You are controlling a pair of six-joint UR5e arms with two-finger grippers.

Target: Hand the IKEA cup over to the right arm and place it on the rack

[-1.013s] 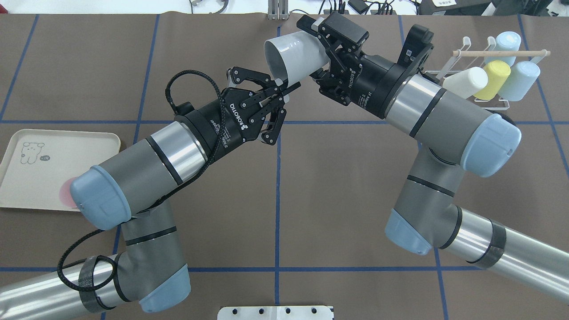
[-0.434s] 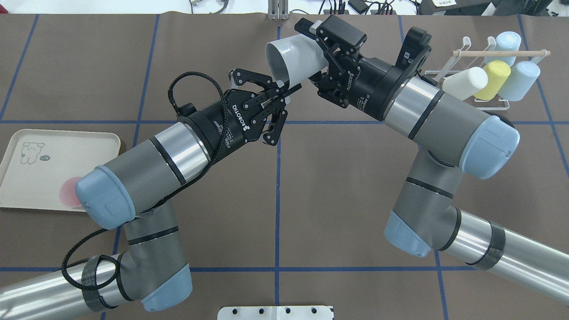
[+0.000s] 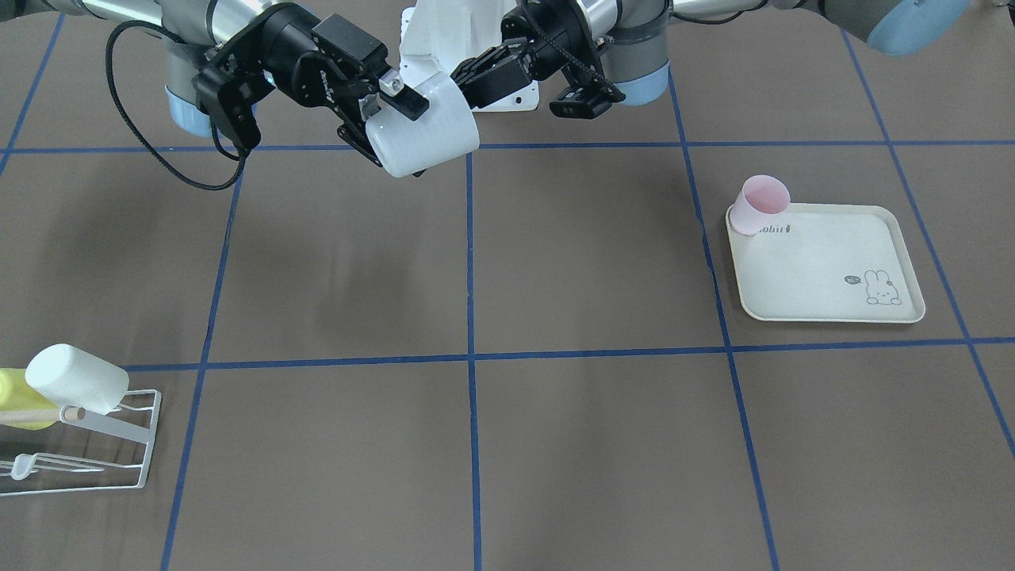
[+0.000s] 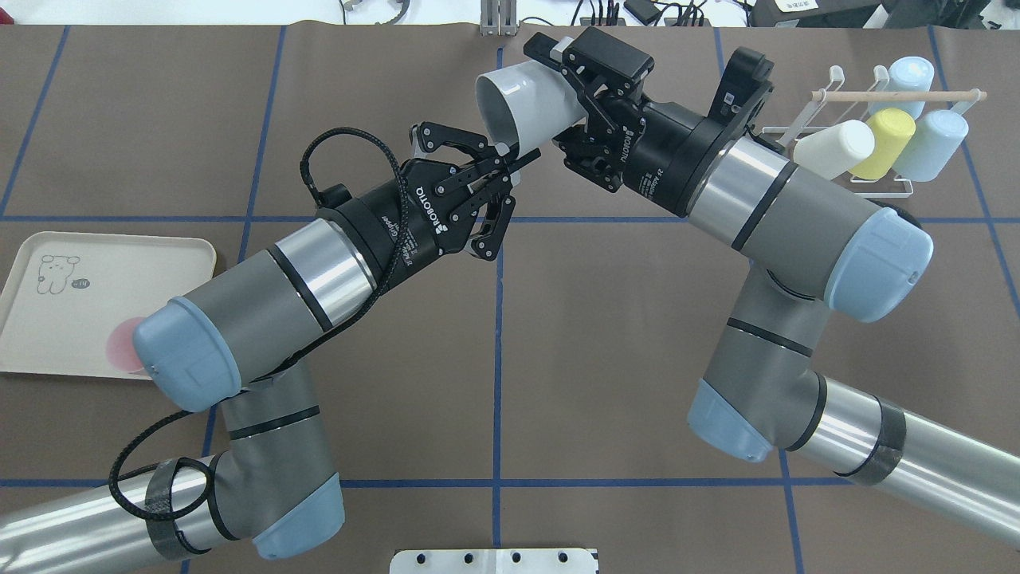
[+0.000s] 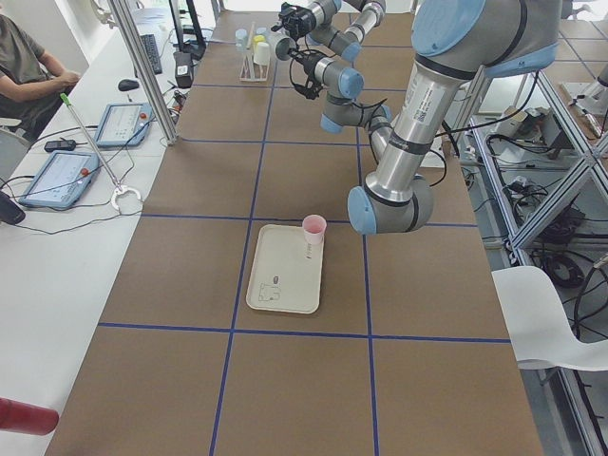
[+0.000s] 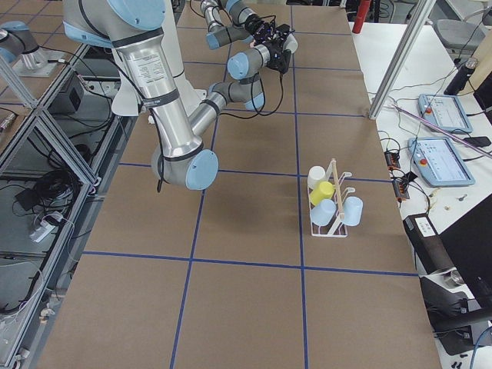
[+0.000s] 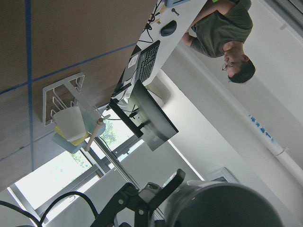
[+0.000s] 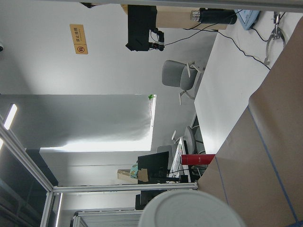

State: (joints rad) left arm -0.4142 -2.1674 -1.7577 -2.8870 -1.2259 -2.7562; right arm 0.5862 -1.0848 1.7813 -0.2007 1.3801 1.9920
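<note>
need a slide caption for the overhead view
Mid-air handover: left gripper holds the white cup by its rim, right gripper has open jaws around the base; four cups sit on the rack

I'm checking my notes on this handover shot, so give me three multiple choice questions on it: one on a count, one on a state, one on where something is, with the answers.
1. How many cups sit on the rack?
A. two
B. four
C. six

2. The white cup is:
A. held in the air by the left gripper
B. hanging on the rack
C. lying on the cream tray

3. Where is the pink cup?
A. on the rack
B. upright on a corner of the cream tray
C. inside the white cup

Answers:
1. B: the overhead view shows one cream, one yellow and two pale blue.
2. A: the gripper's fingers grip the cup's rim, clear of the surface.
3. B: the front-facing view shows it standing, mouth up, on the tray's corner.
</note>
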